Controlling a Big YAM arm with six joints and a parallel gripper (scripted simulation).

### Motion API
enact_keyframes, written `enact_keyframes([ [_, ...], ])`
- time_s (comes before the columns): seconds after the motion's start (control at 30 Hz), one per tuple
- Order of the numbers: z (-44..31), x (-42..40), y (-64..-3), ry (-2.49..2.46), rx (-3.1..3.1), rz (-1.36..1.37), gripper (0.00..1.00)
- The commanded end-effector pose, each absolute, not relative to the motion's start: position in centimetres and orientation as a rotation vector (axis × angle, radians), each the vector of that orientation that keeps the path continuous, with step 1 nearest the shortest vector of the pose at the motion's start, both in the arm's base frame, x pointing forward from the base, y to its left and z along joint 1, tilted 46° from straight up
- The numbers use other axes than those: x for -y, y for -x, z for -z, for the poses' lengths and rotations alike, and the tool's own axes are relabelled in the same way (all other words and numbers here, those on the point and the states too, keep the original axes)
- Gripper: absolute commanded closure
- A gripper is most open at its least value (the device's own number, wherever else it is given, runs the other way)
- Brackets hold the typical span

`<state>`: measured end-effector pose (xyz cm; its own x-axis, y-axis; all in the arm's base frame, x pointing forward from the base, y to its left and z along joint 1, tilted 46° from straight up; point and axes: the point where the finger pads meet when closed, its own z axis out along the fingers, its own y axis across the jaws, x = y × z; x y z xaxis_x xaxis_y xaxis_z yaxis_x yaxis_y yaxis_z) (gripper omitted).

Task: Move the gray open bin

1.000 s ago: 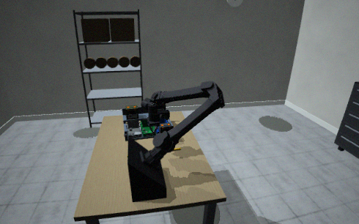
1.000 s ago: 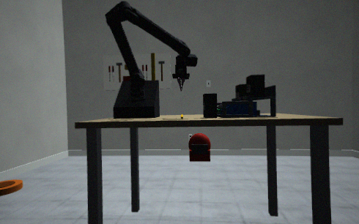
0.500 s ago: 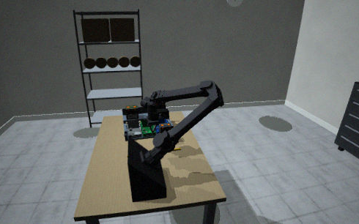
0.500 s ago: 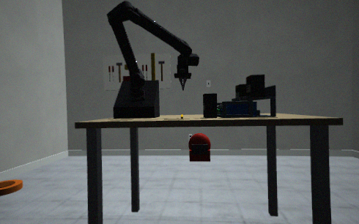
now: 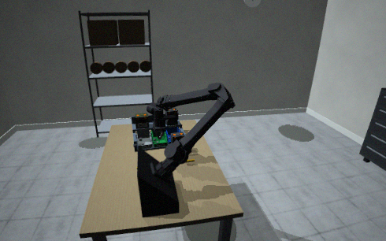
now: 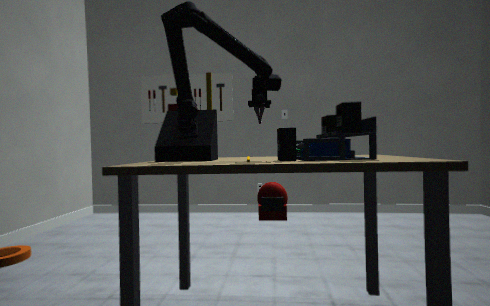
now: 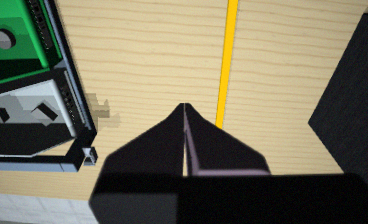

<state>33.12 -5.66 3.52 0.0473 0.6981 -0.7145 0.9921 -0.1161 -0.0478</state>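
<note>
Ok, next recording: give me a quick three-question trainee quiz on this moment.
1. True or false: the end effector holds a part.
2. Which stripe crosses the table beneath the end effector? A) yellow B) red C) blue
3. Fill in: the end effector hangs ____ the table, touching nothing.

Key: 1 false, it is shut on nothing. 2 A, the yellow stripe. 3 above.
</note>
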Motion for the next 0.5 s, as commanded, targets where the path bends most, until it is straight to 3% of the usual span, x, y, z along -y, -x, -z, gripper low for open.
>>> enact_keyframes([
  [0.0,-3.1,4.5,-36.7,-1.872,-1.676,0.782,1.00],
  [0.47,-0.2,2.8,-43.3,-1.864,-1.689,0.808,1.00],
])
